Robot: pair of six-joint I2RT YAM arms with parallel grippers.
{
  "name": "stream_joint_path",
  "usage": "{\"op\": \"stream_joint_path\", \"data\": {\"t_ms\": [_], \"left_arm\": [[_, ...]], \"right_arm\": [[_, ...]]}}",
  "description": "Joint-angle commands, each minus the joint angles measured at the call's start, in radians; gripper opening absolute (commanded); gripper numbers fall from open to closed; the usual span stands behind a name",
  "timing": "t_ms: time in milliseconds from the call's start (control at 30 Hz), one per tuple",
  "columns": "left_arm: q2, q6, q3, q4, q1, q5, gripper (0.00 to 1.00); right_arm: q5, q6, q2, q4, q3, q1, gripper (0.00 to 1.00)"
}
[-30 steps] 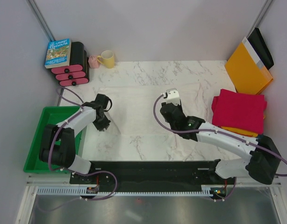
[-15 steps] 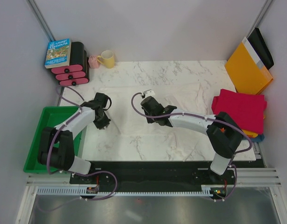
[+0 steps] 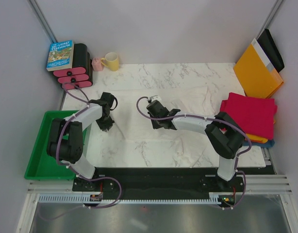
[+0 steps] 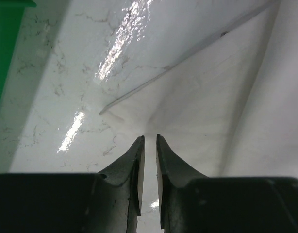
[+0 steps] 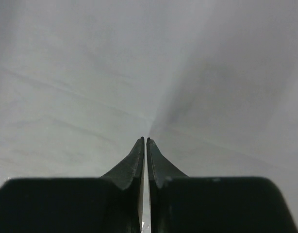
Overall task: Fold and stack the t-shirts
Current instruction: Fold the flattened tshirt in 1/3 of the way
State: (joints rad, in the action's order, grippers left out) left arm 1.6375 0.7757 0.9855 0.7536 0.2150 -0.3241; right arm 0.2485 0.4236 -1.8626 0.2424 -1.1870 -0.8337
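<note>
Over one white t-shirt, two tools press nearly together: left tool near its edge, right tool mid-cloth. Three folded t-shirts, red over orange and blue, stack well right of both.

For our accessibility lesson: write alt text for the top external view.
Two robot arms reach over a wrinkled white t-shirt spread on a marbled table, left claw and right claw each shut above the cloth. A stack of folded shirts, red on top, sits at the right edge; a green tray at the left.
</note>
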Motion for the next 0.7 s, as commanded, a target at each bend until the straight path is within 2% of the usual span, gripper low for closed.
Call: {"op": "stream_joint_path", "data": {"t_ms": [0,133,400,667], "left_arm": [[-0.034,-0.033,0.053,-0.017,-0.003,-0.038,0.22],[-0.076,-0.042,0.045,-0.036,-0.003,-0.029,0.22],[0.087,-0.044,0.029,-0.042,-0.003,-0.027,0.22],[0.105,-0.024,-0.008,-0.022,-0.011,0.026,0.24]], "right_arm": [[-0.017,0.018,0.006,-0.046,-0.069,0.008,0.1],[-0.018,0.018,-0.01,-0.049,-0.103,0.008,0.11],[-0.071,0.049,-0.158,-0.042,-0.22,0.048,0.11],[-0.113,0.104,-0.211,-0.02,-0.241,0.123,0.12]]}}
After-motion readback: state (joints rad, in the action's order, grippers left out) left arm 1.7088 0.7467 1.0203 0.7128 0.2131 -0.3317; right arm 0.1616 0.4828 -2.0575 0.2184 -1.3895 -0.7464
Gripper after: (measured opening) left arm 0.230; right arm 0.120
